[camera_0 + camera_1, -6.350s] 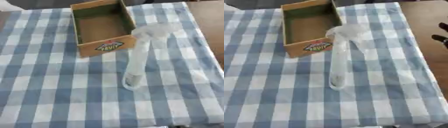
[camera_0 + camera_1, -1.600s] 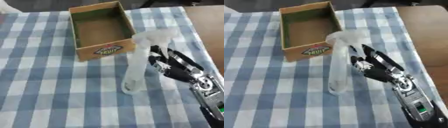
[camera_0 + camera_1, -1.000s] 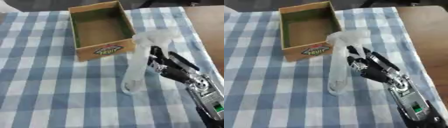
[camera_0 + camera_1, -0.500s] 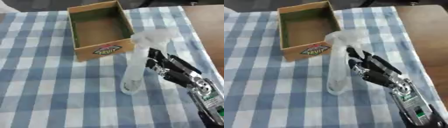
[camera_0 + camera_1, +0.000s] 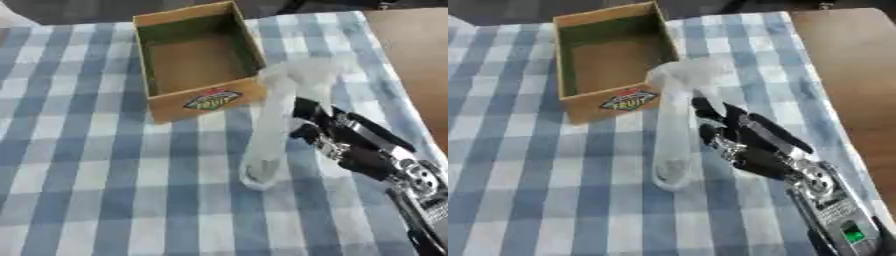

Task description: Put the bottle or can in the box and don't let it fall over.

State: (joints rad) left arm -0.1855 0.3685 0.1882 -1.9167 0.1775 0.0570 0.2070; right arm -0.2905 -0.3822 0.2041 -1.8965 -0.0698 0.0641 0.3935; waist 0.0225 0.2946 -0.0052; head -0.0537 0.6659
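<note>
A clear plastic bottle (image 5: 271,125) stands upright on the blue-and-white checked cloth, just in front of the right corner of an open cardboard box (image 5: 197,60) with a fruit label on its front wall. The box holds nothing. My right hand (image 5: 337,140) reaches in from the lower right. Its black fingers are straight and spread, right beside the bottle's right side at mid-height; I cannot tell whether they touch it. My left hand shows in neither view.
The checked tablecloth (image 5: 87,190) covers most of the table. Bare brown tabletop (image 5: 850,75) shows along the right. The cloth's far edge lies just behind the box.
My right hand came in from the lower right and has edged closer to the bottle's right side. The bottle and the box have stayed put.
</note>
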